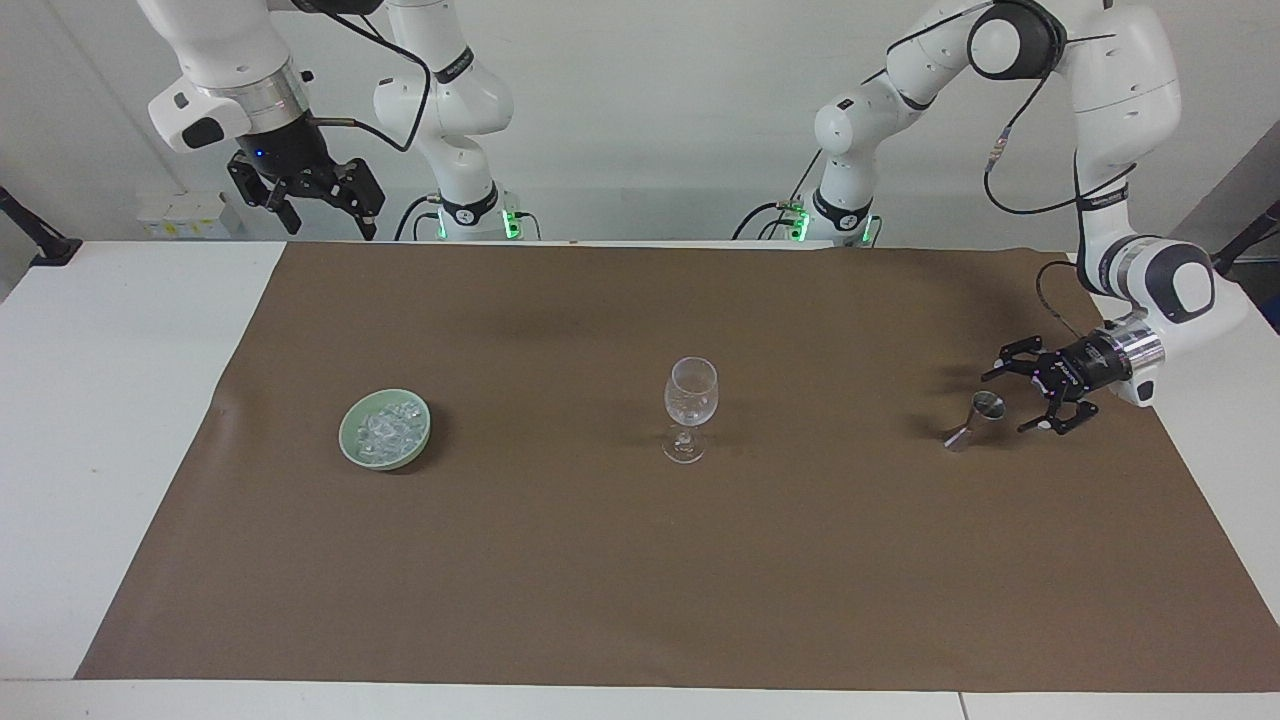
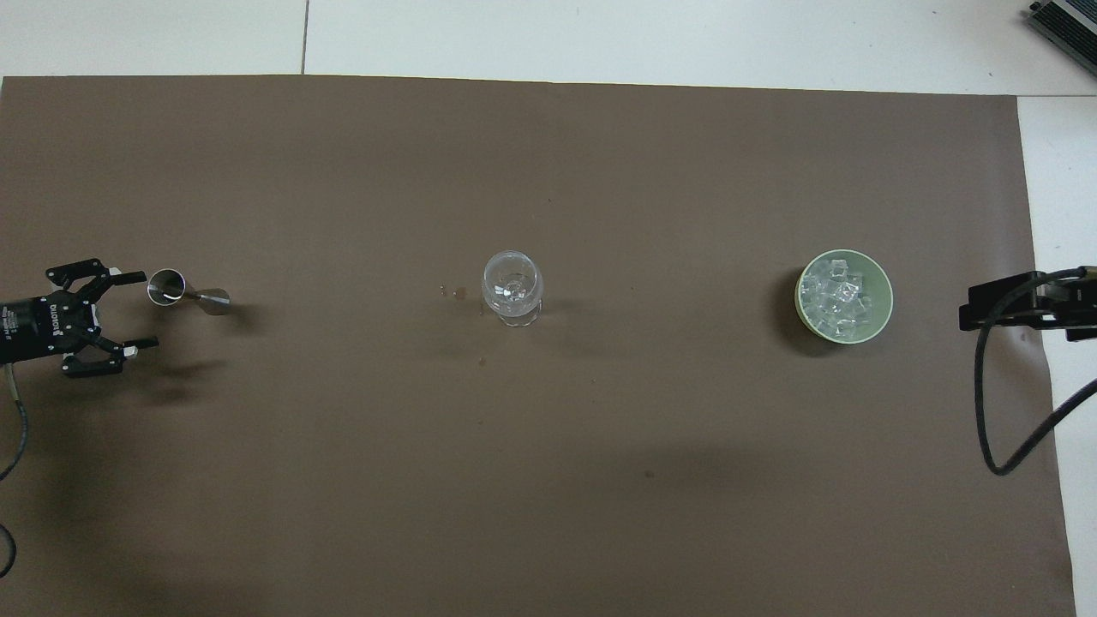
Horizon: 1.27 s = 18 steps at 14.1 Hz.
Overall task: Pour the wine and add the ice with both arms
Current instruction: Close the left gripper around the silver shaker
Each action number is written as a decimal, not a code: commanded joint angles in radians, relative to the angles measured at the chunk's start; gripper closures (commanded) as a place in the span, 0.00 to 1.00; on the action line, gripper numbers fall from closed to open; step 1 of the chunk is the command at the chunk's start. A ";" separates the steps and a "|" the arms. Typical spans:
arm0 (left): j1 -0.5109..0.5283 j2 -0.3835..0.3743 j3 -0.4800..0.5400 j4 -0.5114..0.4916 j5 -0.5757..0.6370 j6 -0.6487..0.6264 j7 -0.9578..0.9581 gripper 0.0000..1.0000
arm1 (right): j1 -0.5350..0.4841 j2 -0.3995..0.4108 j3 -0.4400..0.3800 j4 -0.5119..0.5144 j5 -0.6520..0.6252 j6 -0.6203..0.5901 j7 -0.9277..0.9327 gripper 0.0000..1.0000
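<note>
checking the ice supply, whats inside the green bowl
The bowl holds a pile of clear ice chunks that covers most of its floor. Whatever lies under the pile, such as meltwater, cannot be seen.

Ice (image 1: 388, 428) in bowl (image 1: 352, 450) toward right arm's end, wine glass (image 1: 690, 400) mid-table

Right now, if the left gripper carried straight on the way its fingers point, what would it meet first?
Most likely the small steel hourglass jigger, standing just ahead of the open left gripper. The overhead view suggests the cup lines up nearer one finger than the middle of the gap, so it may clip it. Height is hard to judge.
</note>
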 commanded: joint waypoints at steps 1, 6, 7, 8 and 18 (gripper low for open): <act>-0.002 0.047 0.002 0.032 -0.035 -0.032 -0.005 0.00 | -0.005 -0.022 0.000 -0.022 0.016 -0.002 -0.019 0.00; -0.002 0.106 0.002 0.078 -0.039 -0.063 0.002 0.00 | -0.005 -0.022 -0.001 -0.024 0.016 -0.002 -0.019 0.00; -0.002 0.110 0.002 0.084 -0.039 -0.067 0.002 0.00 | -0.005 -0.022 0.000 -0.022 0.016 -0.002 -0.019 0.00; -0.002 0.115 0.002 0.087 -0.039 -0.080 0.002 0.00 | -0.005 -0.022 0.000 -0.022 0.016 -0.002 -0.019 0.00; -0.035 0.135 -0.008 0.086 -0.078 -0.069 0.055 0.00 | -0.005 -0.022 -0.001 -0.022 0.016 -0.002 -0.019 0.00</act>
